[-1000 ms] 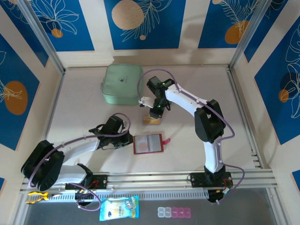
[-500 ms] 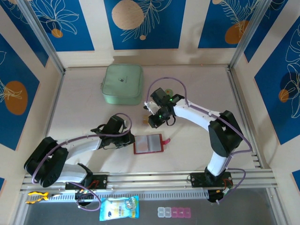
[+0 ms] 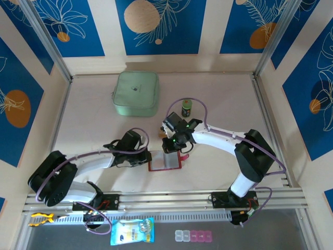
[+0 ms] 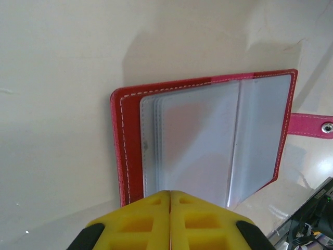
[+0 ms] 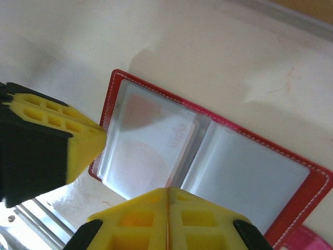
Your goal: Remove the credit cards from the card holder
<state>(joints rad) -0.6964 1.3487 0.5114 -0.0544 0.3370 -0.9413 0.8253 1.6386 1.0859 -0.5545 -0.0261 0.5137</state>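
Observation:
The card holder (image 3: 165,162) lies open and flat on the table, red cover down and clear pockets up, its strap tab (image 4: 312,125) sticking out to one side. A credit card (image 5: 151,140) with pale red rounds and lettering sits inside a clear pocket. My left gripper (image 3: 148,157) is shut, its tips (image 4: 170,191) over the holder's (image 4: 130,140) left edge. My right gripper (image 3: 171,147) is shut too, its tips (image 5: 168,188) above the fold between the pockets of the holder (image 5: 244,166). The left gripper's yellow fingers (image 5: 57,133) show beside the holder. A tan card corner (image 3: 161,133) peeks out left of the right wrist.
A mint-green square case (image 3: 136,93) rests at the back left. A small green jar (image 3: 186,108) stands behind the right arm. Beyond the near rail (image 3: 171,198) lie a blue packet (image 3: 132,230), a pill box (image 3: 193,236) and a yellow tool (image 3: 40,219).
The right gripper came forward from the tan card to the holder's far edge, uncovering the green jar. The left gripper slid right onto the holder's left edge.

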